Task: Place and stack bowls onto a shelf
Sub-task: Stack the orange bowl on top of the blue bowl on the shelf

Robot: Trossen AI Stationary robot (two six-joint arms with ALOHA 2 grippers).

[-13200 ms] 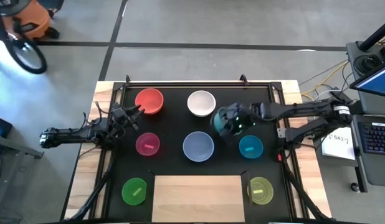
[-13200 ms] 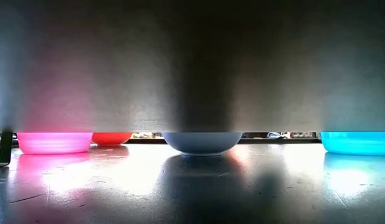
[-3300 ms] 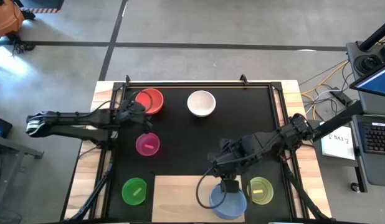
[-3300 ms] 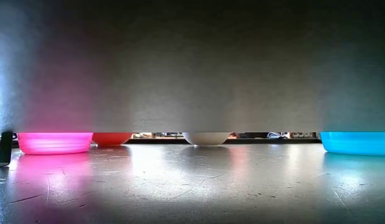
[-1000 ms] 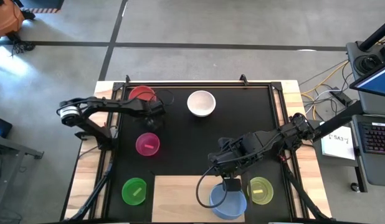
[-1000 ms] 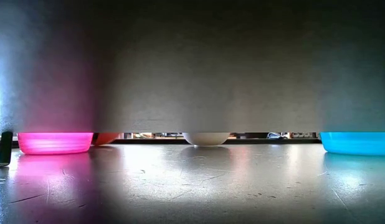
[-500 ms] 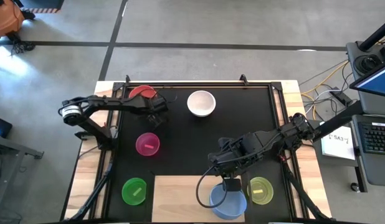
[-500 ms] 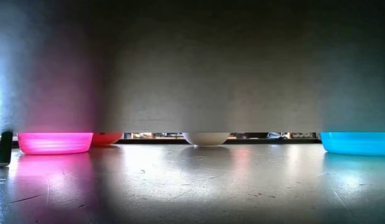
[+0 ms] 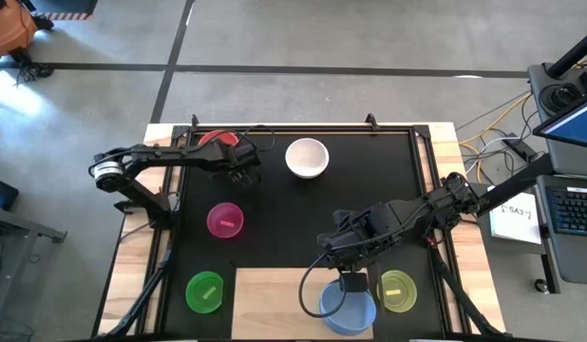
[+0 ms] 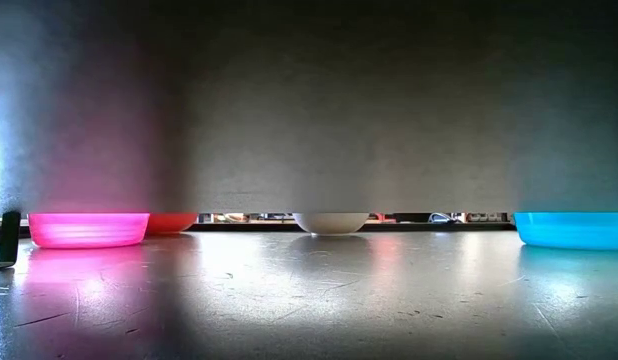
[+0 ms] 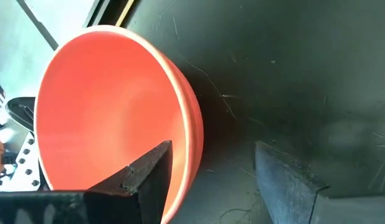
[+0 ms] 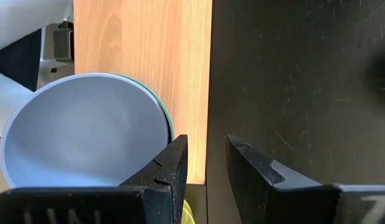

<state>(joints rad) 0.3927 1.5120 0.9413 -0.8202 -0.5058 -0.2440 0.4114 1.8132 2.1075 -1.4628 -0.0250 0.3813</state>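
Straddling the rim of the red bowl (image 11: pixel 111 118) at the far left of the black mat (image 9: pixel 274 204), the left claw (image 9: pixel 242 169) has one finger inside the cup and one outside on the mat, jaws apart, nothing pinched yet. That thin lip is the natural place to take hold: the bowl looks like light, stiff, glossy plastic, so I judge it will lift easily but could slip or swing from a one-sided rim pinch.

Nearer the middle, the magenta bowl (image 9: pixel 225 220), the green bowl (image 9: pixel 205 291) and the white bowl (image 9: pixel 307 158) sit apart on the mat, untouched.

On the right end of the shelf (image 12: pixel 142 56), the grey-blue bowl (image 12: pixel 86 134) is nested in a teal one, whose edge just peeks out. The right claw (image 12: pixel 205 162) is parted just beside its rim and grips nothing. The yellow-green bowl (image 9: pixel 397 291) lies beside the shelf on the counter (image 9: pixel 469 256).
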